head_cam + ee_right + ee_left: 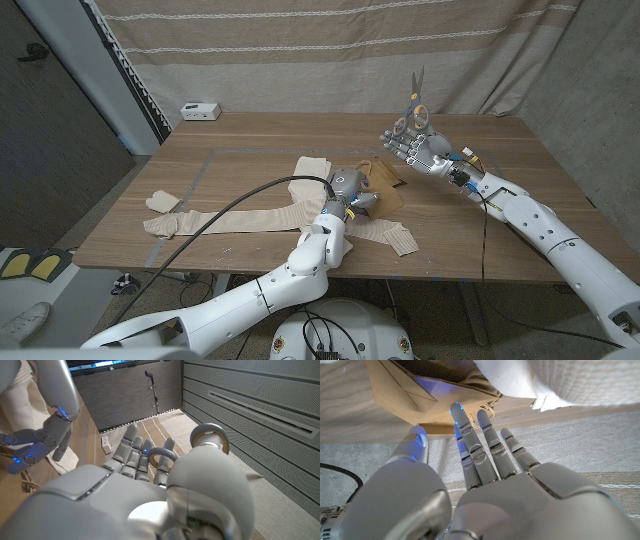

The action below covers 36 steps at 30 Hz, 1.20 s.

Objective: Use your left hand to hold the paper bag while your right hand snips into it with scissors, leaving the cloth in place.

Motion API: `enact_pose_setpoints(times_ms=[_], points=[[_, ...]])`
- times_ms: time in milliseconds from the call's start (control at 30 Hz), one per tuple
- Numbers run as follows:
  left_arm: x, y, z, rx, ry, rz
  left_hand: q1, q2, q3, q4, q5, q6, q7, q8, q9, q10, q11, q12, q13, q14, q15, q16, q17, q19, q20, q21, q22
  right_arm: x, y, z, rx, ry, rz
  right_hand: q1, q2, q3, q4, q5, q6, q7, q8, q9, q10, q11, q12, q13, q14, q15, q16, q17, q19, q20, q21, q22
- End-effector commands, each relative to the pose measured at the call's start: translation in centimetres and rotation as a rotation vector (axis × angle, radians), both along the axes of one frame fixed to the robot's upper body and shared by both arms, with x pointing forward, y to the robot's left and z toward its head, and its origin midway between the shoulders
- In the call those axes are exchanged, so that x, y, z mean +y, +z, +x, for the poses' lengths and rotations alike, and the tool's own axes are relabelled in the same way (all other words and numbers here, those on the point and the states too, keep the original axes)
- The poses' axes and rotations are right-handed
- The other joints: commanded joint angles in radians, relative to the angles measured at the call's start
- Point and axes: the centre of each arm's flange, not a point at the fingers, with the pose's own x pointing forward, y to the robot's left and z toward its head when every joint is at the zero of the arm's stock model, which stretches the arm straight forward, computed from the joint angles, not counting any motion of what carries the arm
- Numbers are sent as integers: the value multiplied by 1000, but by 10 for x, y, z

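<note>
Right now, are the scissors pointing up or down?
Up: the right hand holds the scissors by their loops, blades rising above its fingers.

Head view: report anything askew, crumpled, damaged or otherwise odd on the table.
The paper bag lies crumpled on its side next to the rumpled cloth, with the left hand on it. The cloth's near corner reaches the table edge. The right hand holds the scissors raised, blades up, away from the bag. No cut is visible.

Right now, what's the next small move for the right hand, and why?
Probably bring the right hand down and left toward the paper bag. It holds the scissors raised above the table with blades pointing up, well clear of the bag, while the left hand is already at the bag beside the cloth.
</note>
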Motion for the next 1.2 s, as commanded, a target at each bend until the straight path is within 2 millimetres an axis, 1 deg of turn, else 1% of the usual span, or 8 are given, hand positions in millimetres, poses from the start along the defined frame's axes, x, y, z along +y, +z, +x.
enact_pose_setpoints(times_ms=[33, 600, 733, 867, 1100, 1133, 1167, 1200], points=[[-6, -3, 2, 19, -13, 18, 6, -4, 8, 1, -5, -57, -23, -25, -1, 12, 0, -20, -20, 13, -109, 4, -5, 12, 1, 2, 1, -4, 0, -1, 3, -4, 3, -10, 4, 3, -2, -5, -42, 49, -3, 4, 8, 4, 3, 5, 4, 5, 1, 4, 9, -2, -3, 1], [-15, -7, 11, 71, -37, 50, -20, -9, -11, 2, -10, -202, -48, -68, -1, -37, 5, -96, -57, -34, -109, -18, -27, 0, 14, -6, 1, -5, 2, -1, 3, -6, 2, -10, 5, 5, -3, -7, -41, 51, -3, 6, 8, 4, 3, 6, 4, 7, 1, 4, 10, -1, -4, 2], [-17, -8, 11, 74, -56, 40, -17, -6, -10, 0, -10, -220, -51, -70, 0, -38, -2, -101, -56, -40, -110, -21, -29, -2, 14, -8, 1, -6, 2, 0, 5, -9, 1, -10, 5, 5, -3, -7, -41, 51, -2, 6, 9, 6, 3, 6, 4, 8, 1, 4, 10, 0, -5, 2], [-19, -9, 11, 71, -77, 33, -10, -1, -6, -1, -7, -228, -55, -65, 0, -19, -23, -96, -50, -33, -110, -17, -31, 1, 13, -7, 1, -5, 2, 0, 5, -9, 2, -10, 5, 5, -3, -7, -41, 51, -2, 6, 10, 5, 3, 6, 4, 9, 0, 4, 11, -1, -5, 2], [-21, -10, 8, 51, -103, 16, 0, 2, 0, -3, -4, -229, -51, -59, 1, 16, -28, -84, -42, -16, -111, -10, -33, 8, 10, -6, 0, -4, 1, 1, 9, -9, 5, -10, 5, 6, -4, -8, -41, 51, -2, 6, 10, 5, 3, 6, 4, 10, 1, 4, 13, 2, -5, 2], [-21, -10, 8, 47, -102, 16, 3, 2, 2, -3, -3, -231, -50, -57, 1, 25, -41, -79, -38, -8, -111, -8, -34, 8, 10, -6, 0, -4, 1, 1, 9, -8, 6, -10, 6, 6, -4, -8, -41, 51, -2, 6, 10, 4, 4, 6, 4, 9, 1, 4, 14, 2, -5, 2], [-20, -9, 8, 44, -103, 13, 5, 1, 3, -4, -2, -232, -51, -56, 1, 25, -37, -78, -35, -4, -111, -8, -35, 8, 11, -6, 0, -4, 1, 2, 9, -10, 4, -10, 6, 6, -4, -8, -41, 51, -2, 7, 10, 5, 4, 6, 4, 10, 0, 4, 13, 2, -5, 2], [-20, -9, 7, 37, -101, 11, 7, -2, 3, -4, -1, -239, -51, -56, 1, 30, -47, -73, -30, 2, -110, -7, -35, 9, 11, -6, 0, -4, 1, 2, 10, -11, 4, -10, 6, 6, -4, -8, -40, 51, -2, 6, 11, 6, 4, 6, 4, 9, 1, 4, 14, 3, -5, 2]])
